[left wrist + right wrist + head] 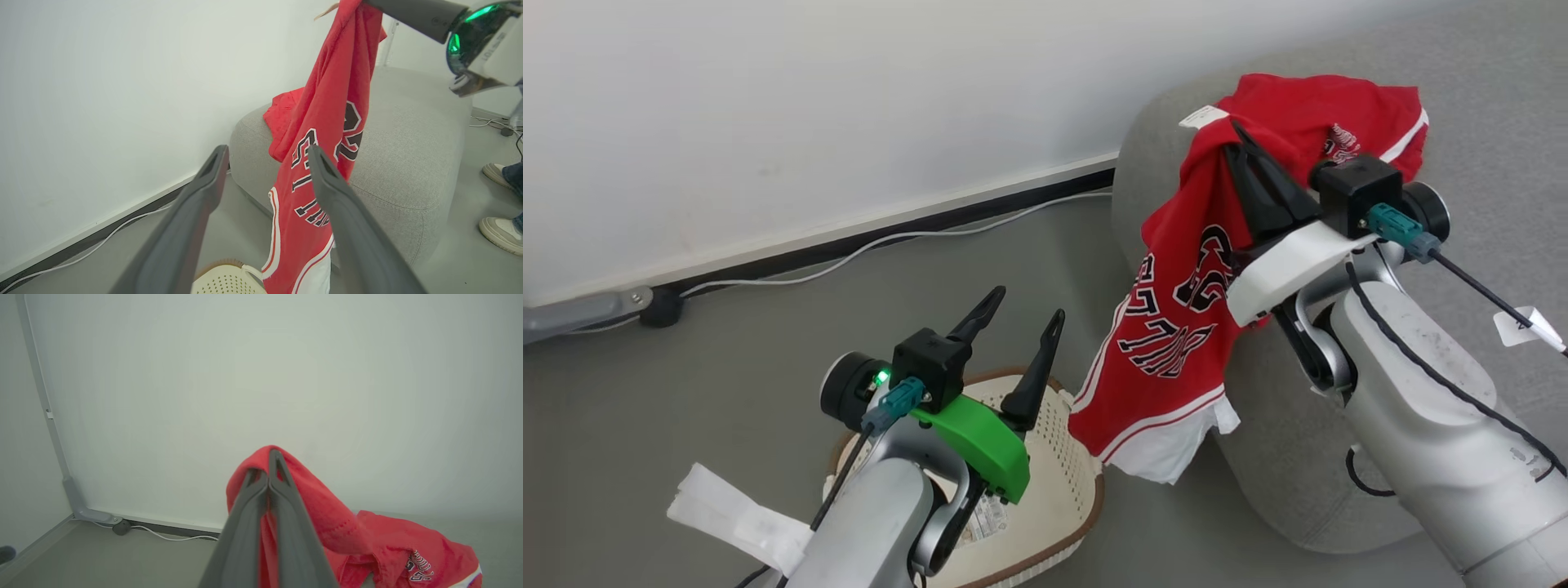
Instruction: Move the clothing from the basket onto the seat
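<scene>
A red basketball garment point(1176, 310) with black lettering and a white hem hangs from my right gripper point(1235, 139), which is shut on its upper fabric above the sofa's edge. The left wrist view shows the same garment point(327, 134) dangling in front of the grey sofa point(408, 139). A second red piece point(1347, 114) lies on the grey sofa point(1503, 122); it is the red piece point(408, 555) at the bottom of the right wrist view, behind my shut right gripper point(267, 457). My left gripper point(1025, 327) stands open and empty above the cream basket point(1062, 482).
A white cable point(890, 241) runs along the dark skirting of the pale wall. White paper point(735, 514) is fixed to my left arm near its cable. A person's shoes point(500, 204) stand on the floor beyond the sofa.
</scene>
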